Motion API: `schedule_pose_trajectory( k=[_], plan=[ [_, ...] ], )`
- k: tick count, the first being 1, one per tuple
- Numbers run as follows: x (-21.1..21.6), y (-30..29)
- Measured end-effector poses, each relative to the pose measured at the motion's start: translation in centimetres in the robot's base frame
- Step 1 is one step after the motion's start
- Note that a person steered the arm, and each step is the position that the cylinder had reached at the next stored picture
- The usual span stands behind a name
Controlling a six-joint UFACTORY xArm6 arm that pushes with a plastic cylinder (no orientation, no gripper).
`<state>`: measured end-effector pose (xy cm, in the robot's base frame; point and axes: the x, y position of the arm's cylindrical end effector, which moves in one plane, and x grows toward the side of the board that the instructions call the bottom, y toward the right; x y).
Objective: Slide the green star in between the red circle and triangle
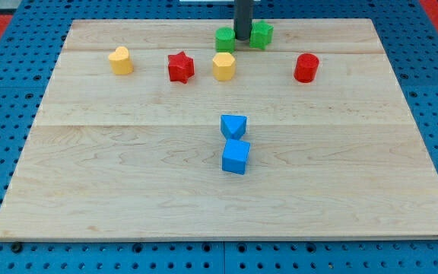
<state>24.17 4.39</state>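
Two green blocks sit near the view's top edge of the wooden board point(90, 175). The right one point(262, 34) looks like the green star; the left one point(225, 39) is a cylinder with a round top. My tip point(242, 38) stands between them, close to both. The red circle point(306, 67) lies to the lower right of the green star. The blue triangle point(233, 125) sits near the board's middle, well below my tip.
A blue cube point(236, 157) touches the triangle from below. A yellow hexagon point(223, 66) lies just below the left green block. A red star point(180, 66) and a yellow heart point(120, 60) lie further left.
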Motion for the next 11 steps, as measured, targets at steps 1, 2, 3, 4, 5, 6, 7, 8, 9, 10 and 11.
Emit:
schedule_pose_trajectory(
  k=[1, 2, 3, 4, 5, 6, 7, 8, 9, 10, 11],
  plan=[
    [-2.0, 0.1],
    [-4.8, 0.4],
    [-4.9, 1.3],
    [-5.0, 5.3],
    [-3.6, 2.2],
    [-1.9, 1.0],
    [0.6, 3.8],
    [-2.2, 5.3],
    [-0.6, 6.9],
    [3.1, 2.5],
    [7.5, 1.2]
  ],
)
